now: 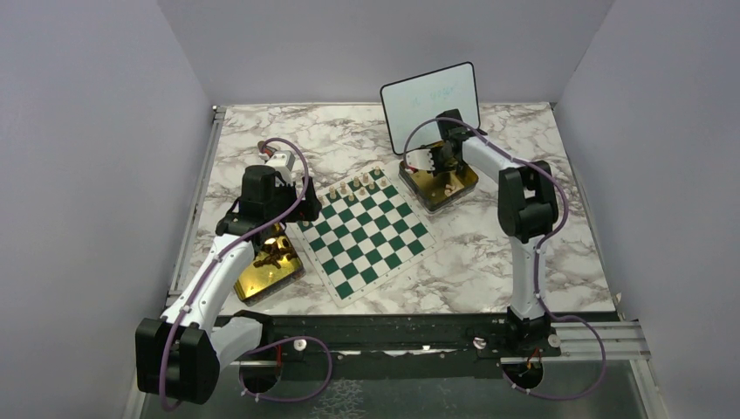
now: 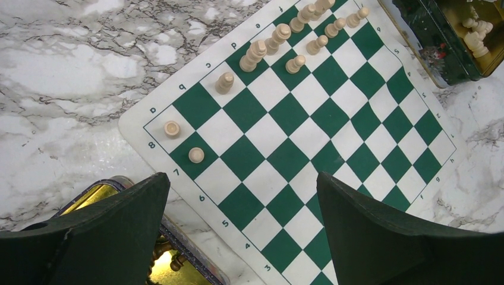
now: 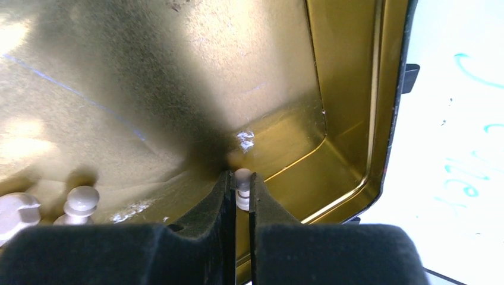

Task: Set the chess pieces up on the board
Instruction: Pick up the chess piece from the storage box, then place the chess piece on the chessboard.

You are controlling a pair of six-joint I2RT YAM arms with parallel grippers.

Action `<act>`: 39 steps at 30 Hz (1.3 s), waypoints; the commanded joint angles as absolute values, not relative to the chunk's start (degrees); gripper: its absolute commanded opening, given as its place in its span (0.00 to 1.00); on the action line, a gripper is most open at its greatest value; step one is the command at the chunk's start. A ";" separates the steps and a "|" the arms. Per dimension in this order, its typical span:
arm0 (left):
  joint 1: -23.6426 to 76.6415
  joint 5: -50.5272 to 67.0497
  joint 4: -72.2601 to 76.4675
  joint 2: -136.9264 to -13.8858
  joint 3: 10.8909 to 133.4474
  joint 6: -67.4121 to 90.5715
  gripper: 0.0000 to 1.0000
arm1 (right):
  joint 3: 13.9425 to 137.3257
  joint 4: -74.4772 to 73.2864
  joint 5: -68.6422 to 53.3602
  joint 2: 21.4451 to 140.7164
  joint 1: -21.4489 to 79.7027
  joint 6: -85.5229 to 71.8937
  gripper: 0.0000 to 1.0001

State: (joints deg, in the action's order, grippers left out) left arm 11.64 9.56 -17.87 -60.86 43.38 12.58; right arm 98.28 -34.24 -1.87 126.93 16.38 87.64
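Right claw (image 3: 242,193) is closed on one pale piece (image 3: 242,178), pinched by its head at the pad tips, low in the far gold tin (image 3: 345,119). Two spare pieces (image 3: 80,202) lie some way off from it. Risk: with so shallow a grip the piece may slip or twist on lift, or clip the tin wall. Left claw (image 2: 242,184) is wide open and empty above the board (image 2: 279,160). Count: about eleven pale men on the board, one board, two tins, the near tin (image 2: 101,196) included.
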 commanded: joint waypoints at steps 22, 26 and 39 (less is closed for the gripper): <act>11.80 10.40 -16.52 -59.36 44.04 12.81 0.94 | 84.96 -19.86 -24.33 105.22 16.44 57.89 0.01; 11.83 8.40 -16.88 -58.48 44.22 13.01 0.93 | 81.41 -12.28 -32.19 101.36 16.51 44.99 0.01; 11.73 5.52 -16.98 -58.76 43.71 17.53 0.90 | 62.27 32.01 -38.12 99.82 20.47 -5.78 0.01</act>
